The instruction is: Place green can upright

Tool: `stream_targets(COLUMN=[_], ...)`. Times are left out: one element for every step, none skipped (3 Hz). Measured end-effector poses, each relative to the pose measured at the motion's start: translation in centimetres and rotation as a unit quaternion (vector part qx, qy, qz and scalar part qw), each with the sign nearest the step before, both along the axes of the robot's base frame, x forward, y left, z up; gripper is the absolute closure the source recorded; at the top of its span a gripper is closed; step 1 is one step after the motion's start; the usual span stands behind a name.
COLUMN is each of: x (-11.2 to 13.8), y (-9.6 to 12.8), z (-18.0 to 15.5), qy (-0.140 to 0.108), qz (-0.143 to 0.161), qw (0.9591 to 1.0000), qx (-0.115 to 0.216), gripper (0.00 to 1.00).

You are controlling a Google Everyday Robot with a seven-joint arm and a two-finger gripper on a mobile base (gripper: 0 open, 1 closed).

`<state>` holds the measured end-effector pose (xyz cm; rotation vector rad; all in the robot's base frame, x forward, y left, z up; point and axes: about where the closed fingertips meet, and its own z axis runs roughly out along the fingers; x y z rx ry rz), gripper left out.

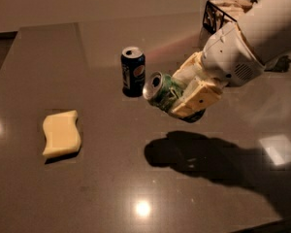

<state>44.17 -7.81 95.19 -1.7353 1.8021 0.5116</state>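
Note:
The green can [161,91] has a green body with white mottling and a silver end facing left. It is tilted in the air, well above the dark table [87,188]. My gripper [186,93] is shut on it, with cream fingers [200,97] clamped around its body. The white arm comes in from the upper right. The can's shadow falls on the table below.
A dark blue Pepsi can [133,71] stands upright just left of and behind the held can. A yellow sponge [61,133] lies at the left. A black wire basket [222,11] stands at the back right.

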Motion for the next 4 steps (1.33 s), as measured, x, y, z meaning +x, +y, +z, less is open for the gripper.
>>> stream_targets(x=[1.2,1.7,2.0,2.0], y=[0.8,0.9,0.1,-0.9], z=[1.0,0.9,-0.2,-1.8], qy=[-0.009,-0.035,-0.035,-0.028], qz=[-0.048,-0.094,-0.131,-0.157], qw=[0.9939,0.9794,0.9622,0.9474], qx=[0.099,0.176,0.236,0.278], gripper=[1.00,1.00,1.00,1.00])
